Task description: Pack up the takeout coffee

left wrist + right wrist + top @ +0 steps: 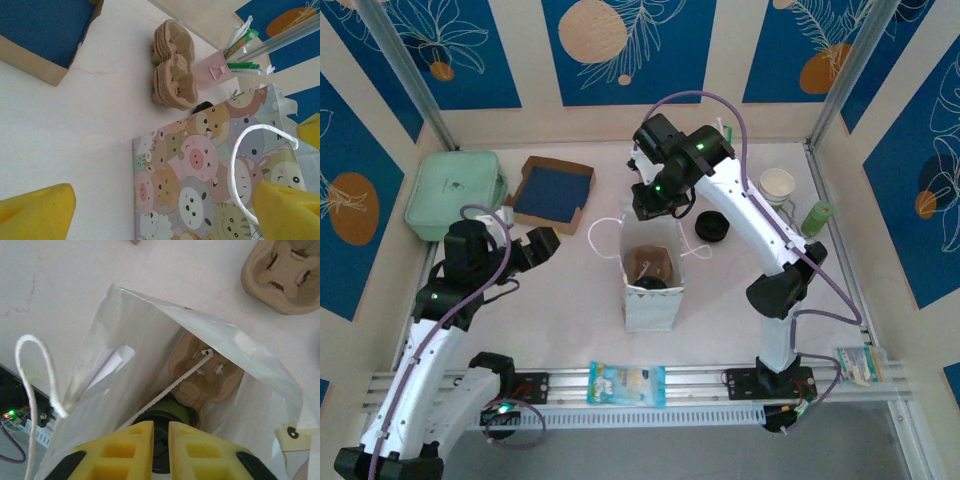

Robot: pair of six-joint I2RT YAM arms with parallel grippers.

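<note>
right now the cup (167, 416) is sitting upright in the bag (100, 355), straight below my right gripper (161, 432) and in one of the carrier's wells, its long axis pointing up at me. my jaws are standing only a slit apart, gripping nothing; whether the tips are touching the lid i cannot tell. my left gripper (160, 215) is gaping wide and empty beside the bag, farther off.
</note>
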